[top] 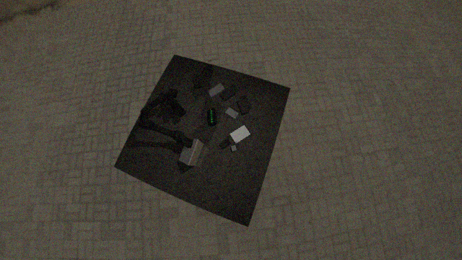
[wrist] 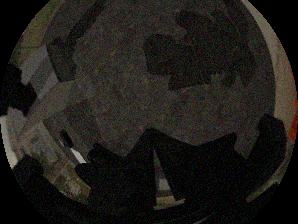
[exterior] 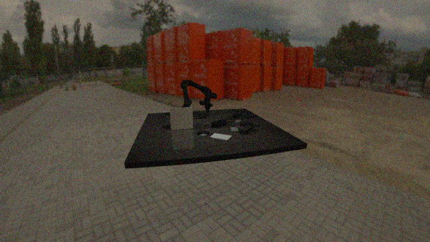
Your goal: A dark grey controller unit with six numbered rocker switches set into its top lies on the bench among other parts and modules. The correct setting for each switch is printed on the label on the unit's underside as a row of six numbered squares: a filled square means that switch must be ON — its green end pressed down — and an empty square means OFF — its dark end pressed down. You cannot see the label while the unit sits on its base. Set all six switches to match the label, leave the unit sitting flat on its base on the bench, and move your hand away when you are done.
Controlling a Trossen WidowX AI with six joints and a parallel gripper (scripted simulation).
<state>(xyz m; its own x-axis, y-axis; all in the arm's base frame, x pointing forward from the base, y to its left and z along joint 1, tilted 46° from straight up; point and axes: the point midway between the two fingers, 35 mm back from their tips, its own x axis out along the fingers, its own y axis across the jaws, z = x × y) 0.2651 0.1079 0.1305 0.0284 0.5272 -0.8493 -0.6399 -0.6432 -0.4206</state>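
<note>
Evidently no writing can be read; from left to right, a pale upright box [top: 192, 153] [exterior: 181, 118] stands near the clenched, empty gripper [exterior: 207, 108] [wrist: 149, 131]; the controller unit [top: 209, 117] [exterior: 219, 123] lies mid-bench, green-marked switches upward, long axis running nearly up-down in the top view; beyond, a white sheet [top: 240, 133] [exterior: 220, 136] lies flat.

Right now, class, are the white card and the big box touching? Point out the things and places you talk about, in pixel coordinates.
Apart: the top view shows dark bench between the white card [top: 240, 134] [exterior: 220, 136] and big box [top: 189, 154] [exterior: 181, 118].
</note>
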